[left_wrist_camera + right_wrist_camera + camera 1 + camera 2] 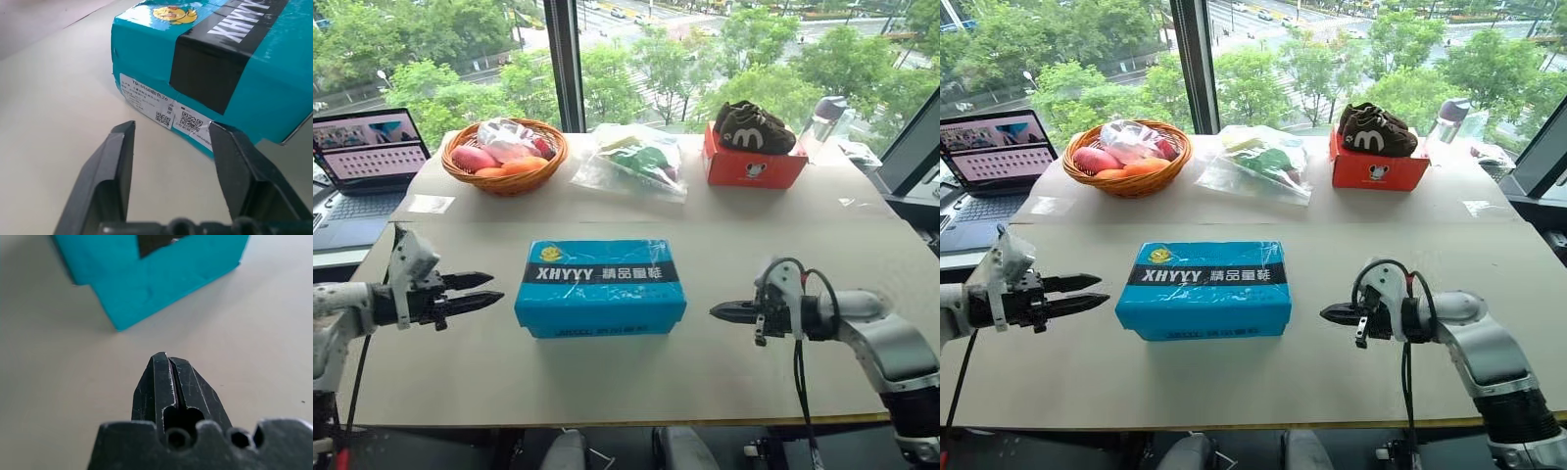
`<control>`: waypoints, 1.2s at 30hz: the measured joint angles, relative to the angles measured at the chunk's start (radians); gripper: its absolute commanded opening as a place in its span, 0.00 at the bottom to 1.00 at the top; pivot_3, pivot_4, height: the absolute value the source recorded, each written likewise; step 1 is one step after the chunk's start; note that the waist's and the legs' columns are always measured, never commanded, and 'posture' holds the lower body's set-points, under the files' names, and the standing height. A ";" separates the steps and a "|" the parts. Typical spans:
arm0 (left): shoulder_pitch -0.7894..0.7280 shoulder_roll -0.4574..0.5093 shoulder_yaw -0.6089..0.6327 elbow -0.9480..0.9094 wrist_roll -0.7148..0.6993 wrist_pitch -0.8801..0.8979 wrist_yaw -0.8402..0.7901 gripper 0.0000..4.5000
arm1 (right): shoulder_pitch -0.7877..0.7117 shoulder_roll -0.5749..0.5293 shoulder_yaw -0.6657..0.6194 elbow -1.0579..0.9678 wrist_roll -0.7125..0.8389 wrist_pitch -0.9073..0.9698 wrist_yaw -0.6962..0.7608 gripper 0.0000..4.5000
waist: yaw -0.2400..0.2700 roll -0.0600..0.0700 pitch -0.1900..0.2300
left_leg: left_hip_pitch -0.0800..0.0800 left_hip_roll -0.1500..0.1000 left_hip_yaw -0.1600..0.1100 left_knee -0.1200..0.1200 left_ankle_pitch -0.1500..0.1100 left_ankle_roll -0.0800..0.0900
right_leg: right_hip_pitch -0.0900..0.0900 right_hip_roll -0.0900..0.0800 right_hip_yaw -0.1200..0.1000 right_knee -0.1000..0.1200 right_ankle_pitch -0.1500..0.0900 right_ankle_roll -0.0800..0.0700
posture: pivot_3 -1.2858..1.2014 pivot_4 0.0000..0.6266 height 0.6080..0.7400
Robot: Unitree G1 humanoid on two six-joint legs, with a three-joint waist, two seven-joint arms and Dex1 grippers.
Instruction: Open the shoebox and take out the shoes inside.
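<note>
Left gripper (pixel 492 289) parted, right gripper (pixel 717 311) pressed together — both flank the closed turquoise-blue cardboard shoebox (pixel 600 286), untouched — you likely next hook its lid edge.

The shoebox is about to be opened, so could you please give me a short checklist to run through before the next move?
1. Shoebox lid closed, flat on table: ok.
2. Left gripper open, apart from the box's left end: ok.
3. Right gripper open for grasping: not ok, shut.
4. Right gripper clear of the box: ok.
5. Nothing lying on the lid: ok.
6. Shoes inside: cannot tell.
</note>
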 measured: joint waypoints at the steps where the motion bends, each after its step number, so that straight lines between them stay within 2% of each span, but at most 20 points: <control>1: -0.002 0.019 0.009 -0.002 -0.013 0.014 -0.012 0.89 | 0.000 -0.013 0.005 -0.009 0.004 0.007 0.023 0.00 | 0.001 0.000 0.000 | 0.000 0.000 0.000 0.000 0.000 0.000 | 0.000 0.000 0.000 0.000 0.000 0.000 | 0.52 0.24 1.00; 2: -0.009 0.032 0.017 -0.004 -0.024 0.025 -0.019 0.97 | -0.001 -0.018 0.015 -0.012 0.008 0.011 0.036 0.00 | 0.001 0.000 0.000 | 0.000 0.000 0.000 0.000 0.000 0.000 | 0.000 0.000 0.000 0.000 0.000 -0.001 | 0.52 0.24 1.00; 3: -0.018 0.044 0.027 -0.009 -0.042 0.042 -0.027 0.99 | -0.001 -0.015 0.040 -0.011 0.006 0.011 0.046 0.00 | 0.002 -0.001 0.000 | 0.000 0.000 0.000 0.000 0.000 0.000 | 0.000 0.000 0.000 0.000 -0.001 -0.001 | 0.52 0.24 1.00; 8: -0.068 0.086 0.088 -0.068 -0.157 0.135 -0.049 0.99 | -0.017 0.095 0.157 0.070 -0.024 -0.019 0.046 0.00 | -0.001 -0.002 0.002 | 0.000 0.000 0.000 0.000 0.000 0.000 | 0.000 -0.001 0.000 0.000 0.000 0.001 | 0.52 0.24 1.00; 11: -0.076 0.103 0.132 -0.114 -0.214 0.177 -0.056 0.99 | -0.043 0.127 0.184 0.118 -0.054 -0.049 0.029 0.00 | 0.000 -0.001 0.002 | -0.001 -0.001 0.000 0.000 0.000 0.000 | -0.002 -0.001 0.000 0.000 0.001 0.002 | 0.52 0.24 1.00; 15: -0.022 0.120 0.197 -0.162 -0.255 0.205 -0.084 0.99 | -0.071 0.180 0.180 0.154 -0.040 -0.054 0.032 0.00 | -0.001 -0.001 0.002 | -0.001 0.000 0.000 0.000 -0.001 -0.001 | -0.003 0.001 0.000 0.001 0.000 0.002 | 0.52 0.24 1.00; 23: 0.117 0.130 0.253 -0.178 -0.251 0.206 -0.135 0.99 | -0.069 0.189 0.156 0.152 0.039 -0.050 0.094 0.00 | 0.001 -0.001 0.003 | -0.002 0.000 0.000 0.000 -0.001 -0.001 | -0.004 0.000 0.000 0.003 0.000 0.001 | 0.52 0.24 1.00; 27: 0.215 0.137 0.277 -0.180 -0.233 0.201 -0.184 0.99 | -0.076 0.233 0.136 0.144 0.074 -0.050 0.085 0.00 | -0.001 -0.001 0.003 | -0.002 0.001 0.000 0.000 -0.001 -0.001 | -0.006 0.001 0.000 0.004 -0.001 0.001 | 0.52 0.24 1.00; 36: 0.230 0.137 0.322 -0.178 -0.230 0.158 -0.227 0.99 | -0.110 0.242 0.136 0.180 0.065 -0.052 0.061 0.00 | 0.001 -0.001 0.003 | -0.003 0.001 0.001 0.000 -0.001 -0.001 | -0.007 0.001 0.000 0.004 -0.001 0.000 | 0.52 0.24 1.00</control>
